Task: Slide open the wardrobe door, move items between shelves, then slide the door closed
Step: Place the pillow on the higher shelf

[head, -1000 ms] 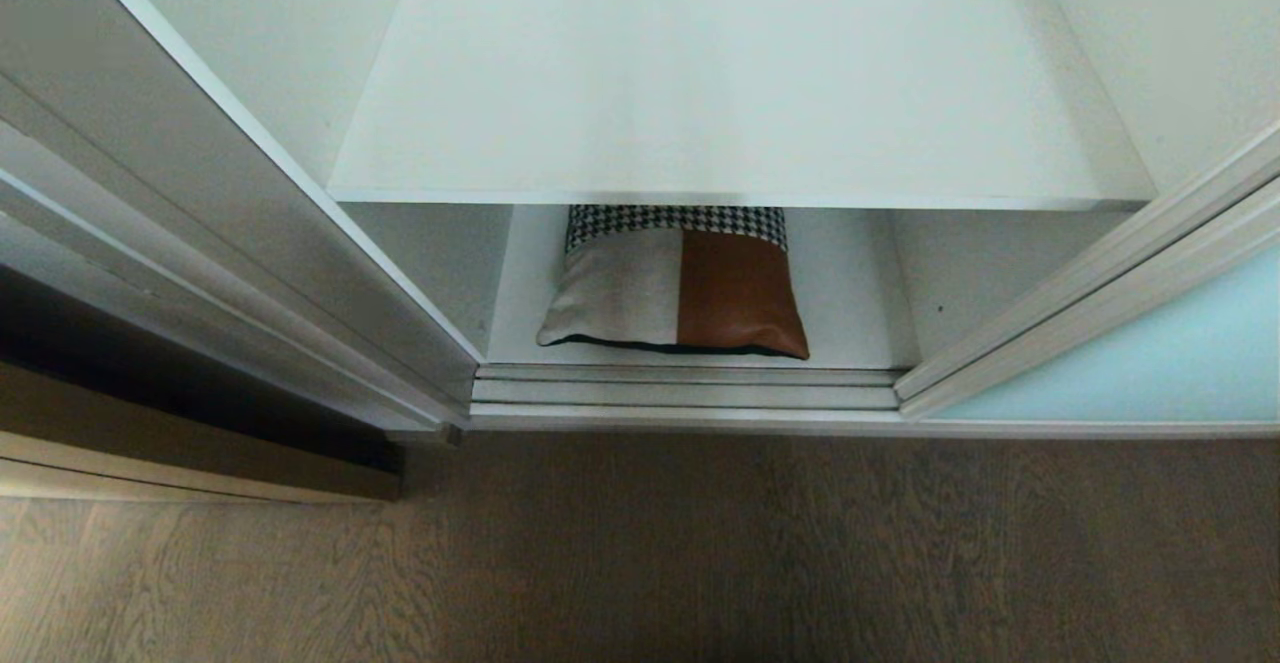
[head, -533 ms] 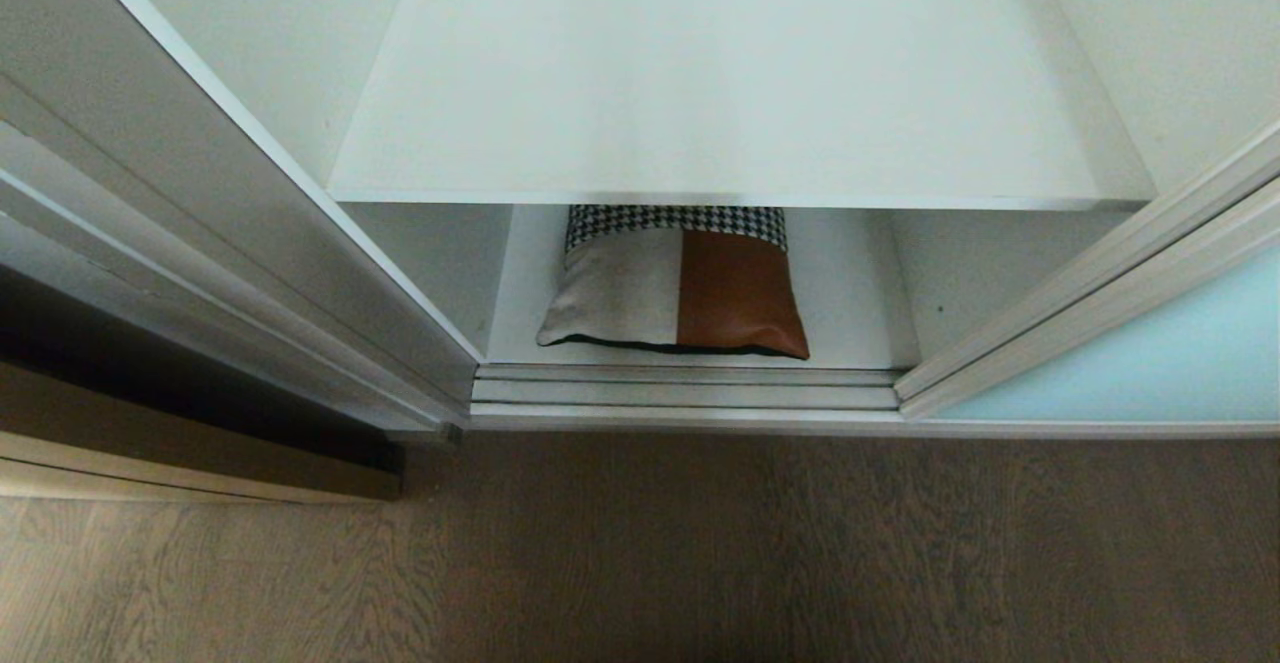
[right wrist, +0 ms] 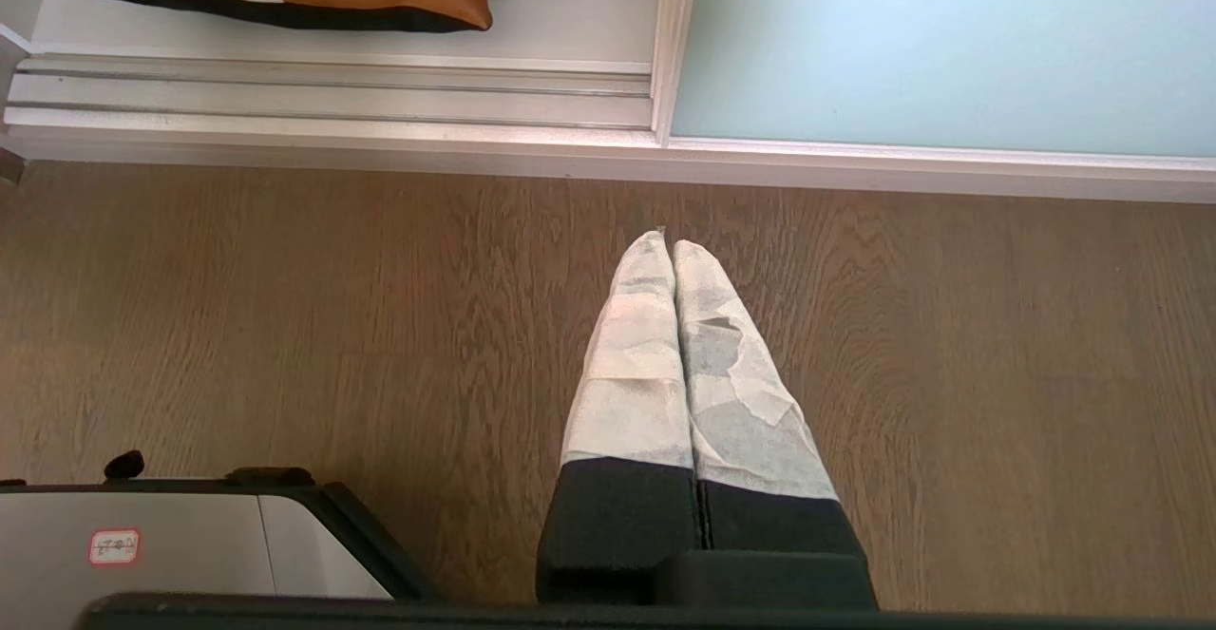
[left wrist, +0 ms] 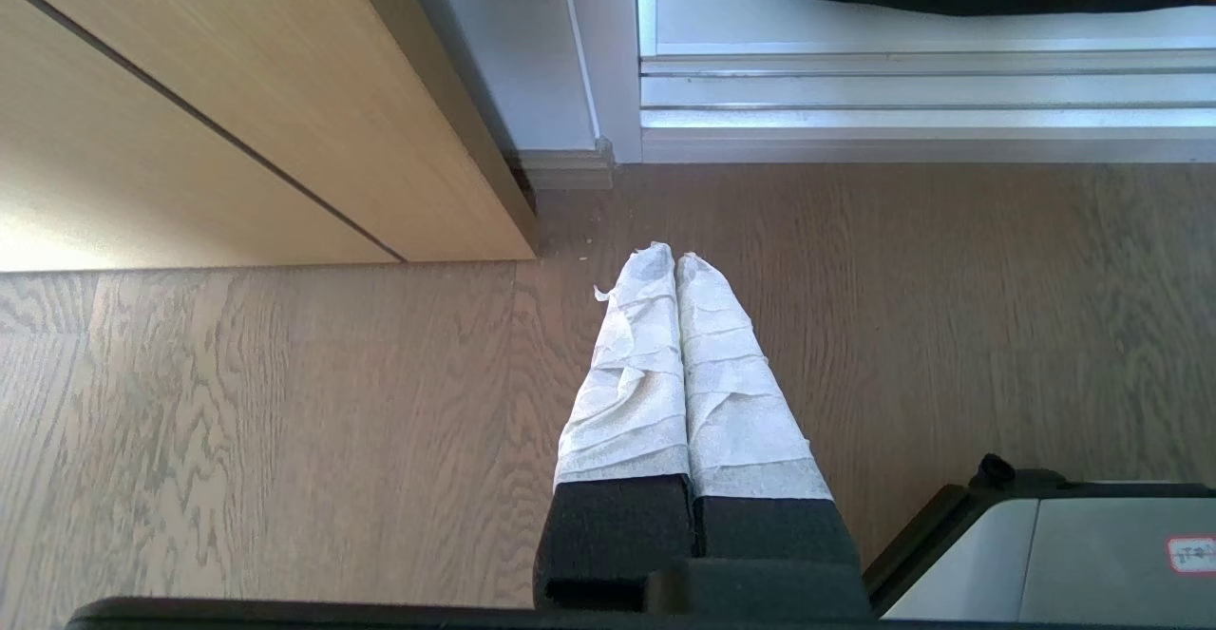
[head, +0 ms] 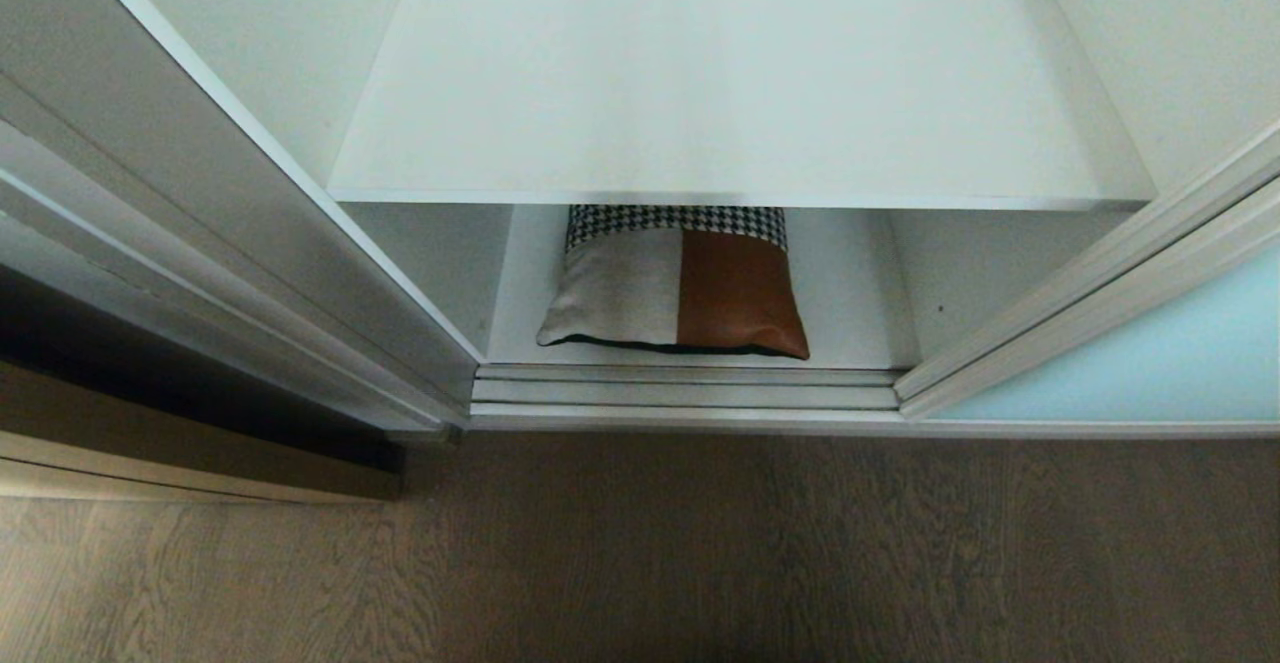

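The cushion (head: pixel 675 288) lies on the bottom shelf (head: pixel 860 333) at centre frame, its long axis running left to right, under the bare upper shelf (head: pixel 740 93). The sliding door (head: pixel 1150 363) stands open at lower right. Both the left hand (left wrist: pixel 675 257) and right hand (right wrist: pixel 662 242), fingers pressed together, hang over the floor (head: pixel 640 553), about equally near. Nothing differs from the earlier frames.

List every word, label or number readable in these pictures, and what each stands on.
Nothing can be read.
Small red-bordered white sticker on the robot's grey base: print too small to read.
The same kind of sticker in the left wrist view: also unreadable.
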You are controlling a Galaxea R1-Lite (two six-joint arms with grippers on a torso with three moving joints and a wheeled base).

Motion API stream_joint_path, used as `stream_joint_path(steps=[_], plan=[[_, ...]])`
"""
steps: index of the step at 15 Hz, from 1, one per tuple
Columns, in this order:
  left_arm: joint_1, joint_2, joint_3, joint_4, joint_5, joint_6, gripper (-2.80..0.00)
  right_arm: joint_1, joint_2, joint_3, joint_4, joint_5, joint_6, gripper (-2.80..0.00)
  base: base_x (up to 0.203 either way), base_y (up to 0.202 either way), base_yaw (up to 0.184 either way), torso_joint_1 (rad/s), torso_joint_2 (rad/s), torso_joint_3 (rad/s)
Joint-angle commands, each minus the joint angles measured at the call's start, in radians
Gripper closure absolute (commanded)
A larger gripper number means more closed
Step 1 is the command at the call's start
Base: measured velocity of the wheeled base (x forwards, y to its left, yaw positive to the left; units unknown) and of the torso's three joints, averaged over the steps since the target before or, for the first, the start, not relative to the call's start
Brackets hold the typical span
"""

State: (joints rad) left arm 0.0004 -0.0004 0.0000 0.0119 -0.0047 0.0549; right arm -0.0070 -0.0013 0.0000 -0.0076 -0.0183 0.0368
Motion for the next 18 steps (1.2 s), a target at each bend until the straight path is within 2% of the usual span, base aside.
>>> stream_joint_path(steps=[1,9,16,18], plan=[[0.001,0.002,0.002,0.000,0.000,0.000,0.00,0.000,0.001,0.002,0.000,0.000,-0.002,0.00,0.000,0.000,0.000,0.000,0.00,0.000],[0.000,0.002,0.002,0.000,0.000,0.000,0.00,0.001,0.000,0.002,0.001,-0.005,-0.017,0.00,0.000,0.000,0.000,0.000,0.00,0.000],[0.001,0.002,0.002,0.000,0.000,0.000,0.00,0.001,0.000,0.002,-0.011,-0.019,0.005,0.00,0.000,0.000,0.000,0.000,0.00,0.000],[0.001,0.002,0.002,0.000,0.000,-0.001,0.00,0.001,0.011,-0.069,0.001,-0.038,0.000,0.00,0.000,0.000,0.000,0.000,0.00,0.000]])
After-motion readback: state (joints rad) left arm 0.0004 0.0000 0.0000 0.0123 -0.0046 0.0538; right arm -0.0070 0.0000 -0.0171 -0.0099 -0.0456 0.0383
